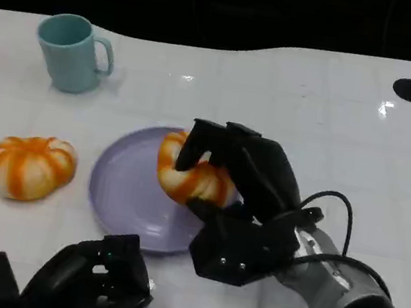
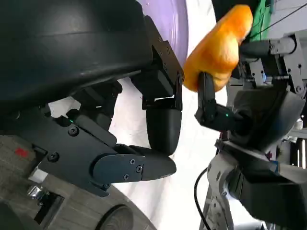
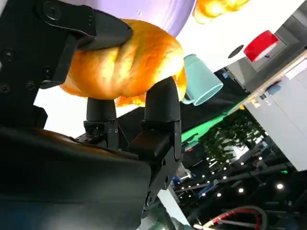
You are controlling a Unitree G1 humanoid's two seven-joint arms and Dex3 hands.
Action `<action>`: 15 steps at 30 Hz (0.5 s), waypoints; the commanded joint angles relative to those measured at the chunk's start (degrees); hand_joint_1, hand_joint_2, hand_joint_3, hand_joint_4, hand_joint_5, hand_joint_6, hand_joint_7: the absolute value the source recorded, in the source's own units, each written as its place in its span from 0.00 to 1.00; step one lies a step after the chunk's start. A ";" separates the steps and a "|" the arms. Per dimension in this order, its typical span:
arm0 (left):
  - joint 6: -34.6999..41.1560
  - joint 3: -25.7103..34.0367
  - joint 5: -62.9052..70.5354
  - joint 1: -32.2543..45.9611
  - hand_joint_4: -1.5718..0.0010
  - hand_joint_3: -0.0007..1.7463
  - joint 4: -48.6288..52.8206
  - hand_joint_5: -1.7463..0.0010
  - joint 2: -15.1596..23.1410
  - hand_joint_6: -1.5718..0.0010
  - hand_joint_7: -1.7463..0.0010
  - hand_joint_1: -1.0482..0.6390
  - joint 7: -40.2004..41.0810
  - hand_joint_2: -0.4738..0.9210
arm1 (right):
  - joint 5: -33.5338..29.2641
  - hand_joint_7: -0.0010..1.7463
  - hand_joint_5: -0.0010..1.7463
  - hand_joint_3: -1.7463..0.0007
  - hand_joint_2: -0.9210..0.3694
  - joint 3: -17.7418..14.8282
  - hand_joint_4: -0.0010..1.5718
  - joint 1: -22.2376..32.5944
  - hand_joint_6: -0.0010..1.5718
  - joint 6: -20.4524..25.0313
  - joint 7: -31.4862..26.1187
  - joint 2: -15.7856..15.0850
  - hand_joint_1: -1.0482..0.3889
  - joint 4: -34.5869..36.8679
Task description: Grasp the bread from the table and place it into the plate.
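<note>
One mug [image 1: 72, 51], two breads, one plate [image 1: 118, 187]. The spare bread [image 1: 31, 165] lies left of the plate. The left hand [image 1: 88, 280] sits low, fingers curled, empty. The right hand [image 1: 244, 183] clamps the held bread [image 1: 190, 175] over the plate's right part.

Bright overhead light, table [image 1: 309, 139] glare, sharp focus

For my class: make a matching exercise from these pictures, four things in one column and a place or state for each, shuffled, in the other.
Things:
1. mug
2. plate
3. held bread
4. loose bread

Places or states:
A. gripped by the right hand, over the plate
B. lying on the table left of the plate
C. teal, standing at the far left
D. purple, in the middle of the table

Pairs: 1-C, 2-D, 3-A, 4-B
</note>
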 commanded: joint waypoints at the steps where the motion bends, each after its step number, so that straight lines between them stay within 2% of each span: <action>1: -1.31 0.03 0.56 0.03 0.49 0.37 0.48 0.00 0.83 0.51 0.20 0.32 -0.03 0.80 | 1.06 0.72 0.94 0.29 0.45 -0.43 0.53 -2.17 0.48 0.07 -0.12 0.53 0.68 2.19; 2: -0.97 -0.02 0.45 0.07 0.49 0.37 0.34 0.00 0.76 0.51 0.20 0.32 -0.06 0.80 | 0.85 0.65 0.91 0.33 0.43 -0.17 0.51 -2.29 0.48 0.83 0.71 0.35 0.67 2.07; 3: -0.71 -0.05 0.33 0.09 0.49 0.39 0.24 0.00 0.70 0.51 0.20 0.33 -0.11 0.78 | 0.60 0.54 0.84 0.40 0.39 0.10 0.42 -2.35 0.42 1.49 1.39 0.15 0.63 1.88; 4: -0.68 -0.09 0.36 0.09 0.48 0.40 0.19 0.00 0.70 0.51 0.20 0.33 -0.06 0.77 | 0.41 0.40 0.73 0.49 0.32 0.34 0.32 -2.28 0.39 1.99 2.20 -0.11 0.59 1.55; 5: -0.89 -0.10 0.43 0.05 0.48 0.41 0.28 0.00 0.69 0.51 0.20 0.33 -0.03 0.77 | 0.28 0.31 0.61 0.55 0.28 0.52 0.25 -2.12 0.35 2.35 2.92 -0.35 0.57 1.16; 7: -0.96 -0.13 0.49 0.07 0.48 0.42 0.27 0.00 0.71 0.51 0.20 0.33 0.04 0.77 | 0.15 0.18 0.45 0.68 0.19 0.85 0.17 -1.60 0.31 2.82 4.31 -0.95 0.52 0.11; 8: -0.88 -0.15 0.48 0.07 0.48 0.42 0.25 0.00 0.73 0.51 0.20 0.33 0.03 0.77 | 0.10 0.12 0.41 0.79 0.11 0.99 0.10 -1.36 0.27 3.03 4.87 -1.22 0.48 -0.36; 10: -0.89 -0.20 0.49 0.03 0.48 0.42 0.30 0.00 0.77 0.51 0.20 0.32 -0.01 0.76 | 0.20 0.07 0.41 0.89 0.04 1.20 0.03 -0.75 0.24 3.26 6.22 -1.87 0.45 -1.60; 11: -1.00 -0.23 0.62 0.00 0.48 0.42 0.35 0.00 0.80 0.51 0.20 0.33 0.07 0.76 | 0.39 0.05 0.36 0.92 0.02 1.23 0.01 -0.36 0.21 3.43 7.23 -2.28 0.42 -2.51; 15: -1.08 -0.35 1.05 0.01 0.48 0.43 0.20 0.00 0.88 0.51 0.20 0.32 0.49 0.76 | 0.99 0.02 0.29 0.94 0.00 1.09 0.00 1.22 0.16 4.23 10.30 -3.53 0.37 -6.05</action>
